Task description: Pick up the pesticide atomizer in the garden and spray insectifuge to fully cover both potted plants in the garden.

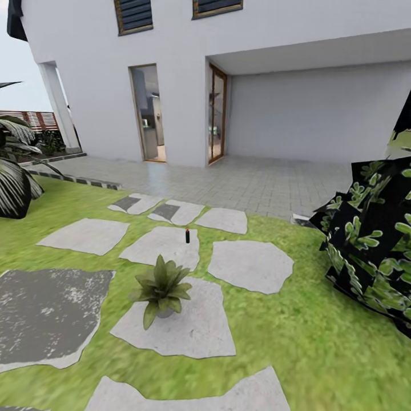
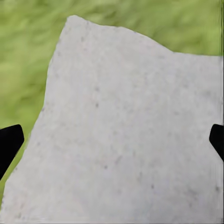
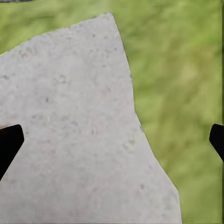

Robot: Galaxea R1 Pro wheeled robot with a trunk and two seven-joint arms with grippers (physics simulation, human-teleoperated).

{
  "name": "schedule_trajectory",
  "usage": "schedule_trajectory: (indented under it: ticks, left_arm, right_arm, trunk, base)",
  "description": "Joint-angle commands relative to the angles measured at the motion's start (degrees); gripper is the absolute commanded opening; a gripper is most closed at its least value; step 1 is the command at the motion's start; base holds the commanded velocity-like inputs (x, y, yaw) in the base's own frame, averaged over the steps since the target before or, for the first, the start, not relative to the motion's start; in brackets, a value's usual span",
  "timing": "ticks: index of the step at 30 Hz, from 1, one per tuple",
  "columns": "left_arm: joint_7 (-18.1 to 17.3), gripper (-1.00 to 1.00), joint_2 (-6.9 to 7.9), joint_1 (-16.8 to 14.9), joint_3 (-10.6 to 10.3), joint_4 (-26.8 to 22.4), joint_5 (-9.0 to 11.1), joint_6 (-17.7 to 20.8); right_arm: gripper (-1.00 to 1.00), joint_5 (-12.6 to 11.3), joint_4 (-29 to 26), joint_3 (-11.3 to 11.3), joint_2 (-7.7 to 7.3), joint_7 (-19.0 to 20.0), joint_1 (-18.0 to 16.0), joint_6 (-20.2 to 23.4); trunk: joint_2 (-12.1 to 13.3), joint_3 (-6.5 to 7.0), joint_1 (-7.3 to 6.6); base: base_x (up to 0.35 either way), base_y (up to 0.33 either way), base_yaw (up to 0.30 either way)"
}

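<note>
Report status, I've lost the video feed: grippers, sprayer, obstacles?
Left gripper and right gripper open, empty. Small dark red-topped atomizer bottle upright on pale stepping stone ahead. Green rosette potted plant stands between.

A home garden: green lawn point(image 1: 319, 342) set with grey stepping stones point(image 1: 251, 265), a paved patio point(image 1: 251, 182) beyond, and a white house point(image 1: 274, 68) with glazed doors (a slatted fence point(image 1: 40, 119) shows far left).
</note>
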Motion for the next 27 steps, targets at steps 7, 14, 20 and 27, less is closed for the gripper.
schedule_trajectory:
  ticks: [7,14,20,27]
  left_arm:
    - [0.0,1.00,-0.01,0.0,0.1,0.1,0.0,-0.2]
    - [0.0,1.00,-0.01,0.0,0.1,0.0,0.0,-0.2]
    - [0.0,1.00,-0.01,0.0,0.1,0.0,0.0,-0.2]
    - [0.0,1.00,-0.01,0.0,0.1,0.1,0.0,-0.2]
  right_arm:
    - [1.00,0.0,0.1,0.0,0.01,0.0,0.0,-0.2]
    - [1.00,0.1,0.1,0.0,0.01,0.2,0.0,-0.2]
    - [1.00,0.1,0.1,0.0,0.01,0.2,0.0,-0.2]
    - [1.00,0.1,0.1,0.0,0.01,0.1,0.0,-0.2]
  trunk:
    - [0.0,-0.05,0.02]
    - [0.0,-0.05,0.02]
    - [0.0,-0.05,0.02]
    - [0.0,-0.05,0.02]
  base:
    - [0.284,-0.166,0.000]
    - [0.283,-0.166,0.000]
    - [0.283,-0.167,0.000]
    - [0.282,-0.167,0.000]
